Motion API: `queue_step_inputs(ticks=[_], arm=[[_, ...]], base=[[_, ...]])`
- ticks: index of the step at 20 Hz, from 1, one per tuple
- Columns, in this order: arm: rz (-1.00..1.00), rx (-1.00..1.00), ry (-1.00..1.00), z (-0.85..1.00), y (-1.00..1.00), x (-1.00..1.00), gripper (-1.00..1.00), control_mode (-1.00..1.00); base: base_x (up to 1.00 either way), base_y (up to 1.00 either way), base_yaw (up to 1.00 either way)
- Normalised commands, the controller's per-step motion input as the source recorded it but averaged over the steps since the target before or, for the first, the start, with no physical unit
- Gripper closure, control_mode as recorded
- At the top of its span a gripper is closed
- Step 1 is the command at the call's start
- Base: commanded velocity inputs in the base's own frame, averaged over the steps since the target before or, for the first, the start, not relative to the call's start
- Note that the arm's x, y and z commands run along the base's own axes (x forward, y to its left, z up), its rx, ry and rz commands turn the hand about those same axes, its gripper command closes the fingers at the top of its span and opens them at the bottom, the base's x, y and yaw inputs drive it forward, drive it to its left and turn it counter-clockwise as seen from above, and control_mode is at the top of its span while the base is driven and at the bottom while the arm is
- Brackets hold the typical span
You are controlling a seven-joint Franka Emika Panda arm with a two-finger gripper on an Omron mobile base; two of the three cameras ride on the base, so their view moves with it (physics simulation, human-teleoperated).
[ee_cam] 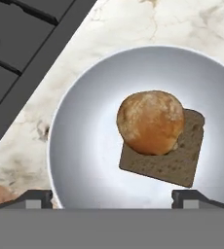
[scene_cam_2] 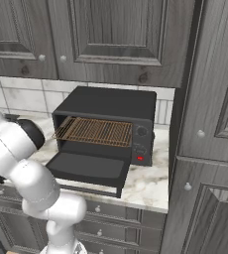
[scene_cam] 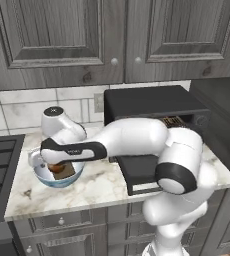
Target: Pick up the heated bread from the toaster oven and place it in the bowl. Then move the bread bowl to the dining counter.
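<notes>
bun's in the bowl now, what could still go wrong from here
The bun sits on top of the flat brown slice, not on the bowl's floor, so it may roll when the bowl is carried. The open claw hangs right over the bowl and could bump its rim when regrasping. The toaster oven door hangs open beside the arm's path.

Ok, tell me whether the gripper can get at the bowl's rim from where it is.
Probably yes. The gripper hangs open right above the bowl, with the bun lying inside on a brown slice. Nothing covers the near rim.
</notes>
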Motion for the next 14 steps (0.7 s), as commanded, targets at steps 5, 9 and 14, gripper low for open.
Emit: queue_step_inputs(ticks=[5,9,14], arm=[[0.12,0.0,0.02,0.0,-0.14,-0.74,-1.0,-1.0],[0.24,-0.12,-0.01,-0.39,-0.04,-0.02,-1.0,-1.0],[0.25,-0.1,-0.01,-0.3,-0.09,0.13,-1.0,-1.0]], base=[[0.0,0.0,0.0],[0.0,0.0,0.0],[0.0,0.0,0.0]])
